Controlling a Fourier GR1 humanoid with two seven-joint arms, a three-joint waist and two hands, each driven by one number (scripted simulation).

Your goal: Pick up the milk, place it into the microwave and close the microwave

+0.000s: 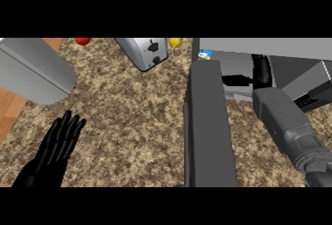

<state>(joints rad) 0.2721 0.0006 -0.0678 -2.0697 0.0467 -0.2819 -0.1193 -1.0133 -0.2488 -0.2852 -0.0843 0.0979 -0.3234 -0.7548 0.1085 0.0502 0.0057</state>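
At the lower left of the frame we see our left hand [55, 147] resting above the speckled counter [136, 118], its fingers straight, held close together and pointing toward the top of the frame. Our right forearm [288, 127] runs up the right side into the open microwave [285, 55] at the upper right, where the right hand [256, 74] shows only as a dark shape inside the cavity; we cannot tell whether its fingers are curled or straight. A small blue and white patch, the milk carton [205, 54], shows at the cavity's upper left corner, apart from the hand. The microwave door [209, 127] stands swung open, edge-on down the middle of the frame. A toaster [146, 52] sits at top centre, with a red object [82, 41] and a yellow one [174, 41] along the top edge, and a grey rounded appliance [32, 70] at the upper left.
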